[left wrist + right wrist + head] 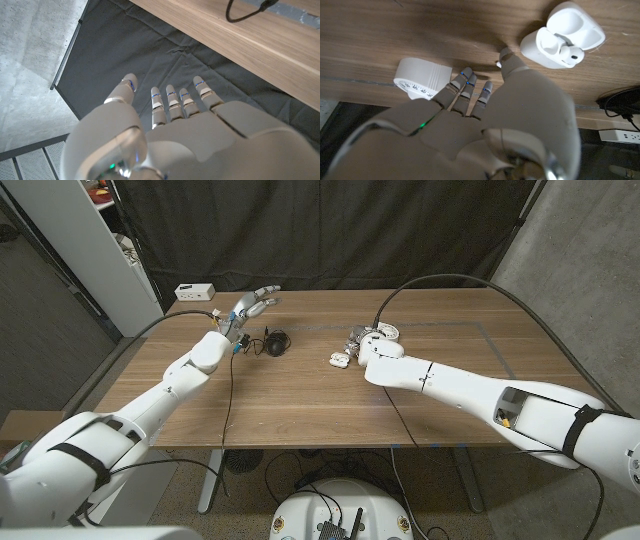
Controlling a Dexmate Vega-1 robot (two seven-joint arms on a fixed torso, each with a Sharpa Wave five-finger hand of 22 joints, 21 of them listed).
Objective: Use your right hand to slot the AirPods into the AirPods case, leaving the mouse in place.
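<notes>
White plastic AirPods case [563, 34] sat open on the wooden table [300, 390], lid hinged back, one earbud already seated in its well. Right hand [485, 107] hovered just beside it, fingers [465, 80] curled down toward the tabletop. Something small and white showed at the tip of the digit nearest the case, possibly the second earbud, too small to confirm, so couldn't tell whether the hand was pinching anything. White dial timer lay just past the fingers on the other side.

Left hand [250, 307] was raised over the table left of centre, fingers spread, holding nothing. Black mouse [274, 341] with its cable sat near it, well apart from the case.

Risks as I judged them: case is light and unanchored, so an off-axis push would slide or tip it. Lid could get knocked shut by the knuckles. Earbud misaligned with the well would jam or pop out.
</notes>
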